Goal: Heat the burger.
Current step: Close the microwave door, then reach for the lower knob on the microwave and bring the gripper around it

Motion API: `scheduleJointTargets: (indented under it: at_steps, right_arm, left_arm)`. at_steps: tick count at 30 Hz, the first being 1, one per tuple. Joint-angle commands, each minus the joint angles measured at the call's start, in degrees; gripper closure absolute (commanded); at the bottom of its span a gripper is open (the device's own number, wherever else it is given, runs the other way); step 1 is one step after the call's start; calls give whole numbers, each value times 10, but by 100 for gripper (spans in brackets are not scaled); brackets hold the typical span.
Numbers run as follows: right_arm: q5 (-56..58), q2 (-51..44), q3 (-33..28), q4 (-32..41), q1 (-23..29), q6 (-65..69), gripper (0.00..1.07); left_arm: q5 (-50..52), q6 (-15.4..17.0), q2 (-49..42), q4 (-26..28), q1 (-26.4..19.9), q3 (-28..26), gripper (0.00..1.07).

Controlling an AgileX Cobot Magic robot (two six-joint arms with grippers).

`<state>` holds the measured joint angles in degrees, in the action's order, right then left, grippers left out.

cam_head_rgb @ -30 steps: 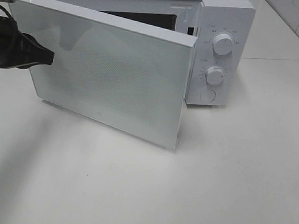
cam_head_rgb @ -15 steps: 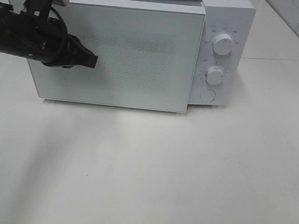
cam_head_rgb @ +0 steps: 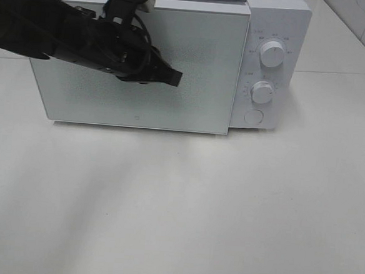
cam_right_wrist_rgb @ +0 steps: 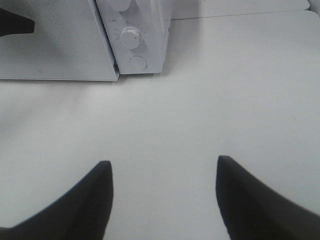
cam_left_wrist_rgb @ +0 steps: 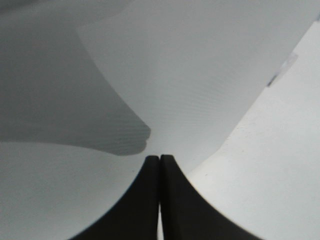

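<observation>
The burger is hidden in every view. The white microwave point(cam_head_rgb: 275, 18) stands at the back of the table with its frosted door point(cam_head_rgb: 191, 106) almost flush against the body. My left gripper point(cam_head_rgb: 173, 78) is shut with nothing in it, its black tip held against or just in front of the door's middle. In the left wrist view the two fingers point(cam_left_wrist_rgb: 150, 190) press together in front of the pale door panel point(cam_left_wrist_rgb: 200, 75). My right gripper point(cam_right_wrist_rgb: 164, 161) hangs open and empty over bare table, in front of the microwave point(cam_right_wrist_rgb: 150, 30).
The control panel carries an upper knob point(cam_head_rgb: 273, 55), a lower knob point(cam_head_rgb: 261, 92) and a round button point(cam_head_rgb: 253, 117). White tabletop point(cam_head_rgb: 183, 212) spreads out in front. A second table surface point(cam_head_rgb: 339, 41) lies behind on the right.
The microwave door has swung from half open to nearly closed. My left arm has swept rightward across the door front, its tip now near the door's middle.
</observation>
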<state>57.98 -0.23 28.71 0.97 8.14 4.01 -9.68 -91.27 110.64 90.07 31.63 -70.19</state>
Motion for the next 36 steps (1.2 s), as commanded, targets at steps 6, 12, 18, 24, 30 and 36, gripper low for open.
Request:
scheduleJointTargets:
  at_steps: [6,12,18,24,30,36]
  right_arm:
    - [-6,-15,-2,1,-1,-9,51]
    - [-6,-15,-2,1,-1,-9,51]
    - [-6,-15,-2,1,-1,-9,51]
    - [-6,-15,-2,1,-1,-9,51]
    - [-6,-15,-2,1,-1,-9,51]
    - [-6,-15,-2,1,-1,-9,51]
  left_arm:
    - [68,-18,59,-6,35,-100,106]
    - [83,-18,86,-8,56,-148,106]
    - [71,-18,115,-8,64,-192,106]
    - [58,-18,117,-15,88,-194,106]
    - [42,-18,117,-67,121,-193,106]
    - [-11,50,103,-148,143,-193,106]
